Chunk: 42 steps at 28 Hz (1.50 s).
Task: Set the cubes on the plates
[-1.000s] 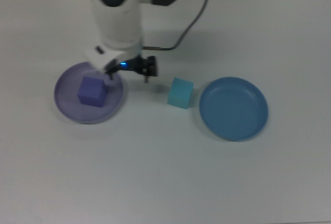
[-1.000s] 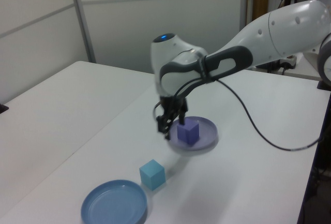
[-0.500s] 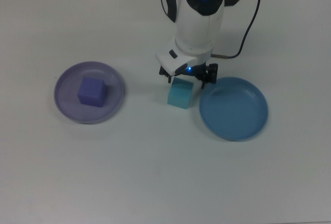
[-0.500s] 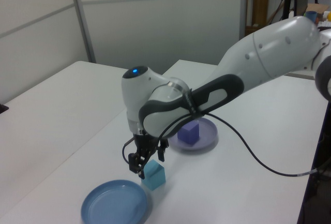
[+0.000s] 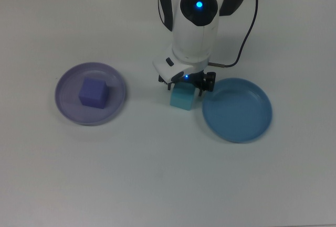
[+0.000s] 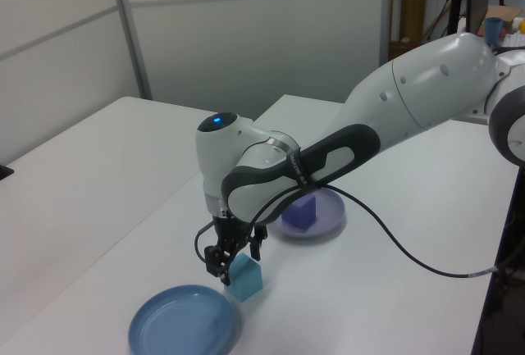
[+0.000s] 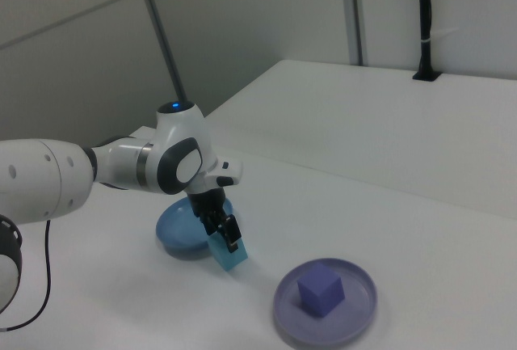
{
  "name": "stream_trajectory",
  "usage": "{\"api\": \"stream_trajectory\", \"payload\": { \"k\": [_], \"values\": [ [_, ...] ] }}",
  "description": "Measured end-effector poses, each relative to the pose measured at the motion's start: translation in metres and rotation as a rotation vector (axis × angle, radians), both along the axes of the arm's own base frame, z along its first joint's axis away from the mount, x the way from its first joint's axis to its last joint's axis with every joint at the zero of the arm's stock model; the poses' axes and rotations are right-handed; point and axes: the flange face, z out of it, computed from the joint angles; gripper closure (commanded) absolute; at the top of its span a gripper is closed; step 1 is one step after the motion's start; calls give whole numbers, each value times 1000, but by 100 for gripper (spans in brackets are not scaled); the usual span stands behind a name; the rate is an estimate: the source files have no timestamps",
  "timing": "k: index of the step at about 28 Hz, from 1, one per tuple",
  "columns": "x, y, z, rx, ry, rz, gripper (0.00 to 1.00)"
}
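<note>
- We see the gripper [image 5: 184, 84] low over the cyan cube [image 5: 182, 96], which sits on the white table [image 5: 157, 174] between the two plates, on neither.
- Fingers [image 6: 215, 258] straddle the cube, one on each side; spread wider than the cube. We can't tell whether the pads actually touch it but it isn't clamped yet.
- In the right view one dark finger [image 7: 229, 234] lies vs. the cube's upper edge; the cube [image 7: 229, 254] looks slightly tilted there, but we can't confirm it's off the table.
- Blue plate [image 5: 237, 109] is just beside the cyan cube on the top view's right; close, not touching as far as we see. Nothing in it.
- Purple cube [image 5: 93, 92] sits inside the lavender plate [image 5: 91, 94], approx centred, flat on its base; well apart from the gripper, on the top view's left.
- In the left view the blue plate [image 6: 184, 322] is nearest the camera, the cyan cube [image 6: 244, 278] just behind it, the lavender plate [image 6: 309, 213] farther back, partly hidden by the arm [image 6: 328, 154].
- Arm reaches in from the top view's upper edge; a blue light [image 5: 198, 4] glows on its wrist, and a black cable [image 5: 247, 38] trails off the wrist.
</note>
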Motion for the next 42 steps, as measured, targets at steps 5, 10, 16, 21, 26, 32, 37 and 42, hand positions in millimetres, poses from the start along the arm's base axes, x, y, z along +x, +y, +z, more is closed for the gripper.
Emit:
{"api": "stream_trajectory", "payload": {
  "k": [5,10,16,21,26,32,37,42],
  "values": [
    [2,1,-3,4,-10,0,99],
    [3,1,-2,5,-16,0,100],
    [6,2,33,14,-62,0,99],
    [3,25,84,37,-130,33,98],
    [-9,77,83,19,-143,56,97],
    [-9,118,46,-11,-174,51,88],
    [1,126,19,3,-221,13,34],
    [7,124,13,-9,-240,8,0]
  ]
}}
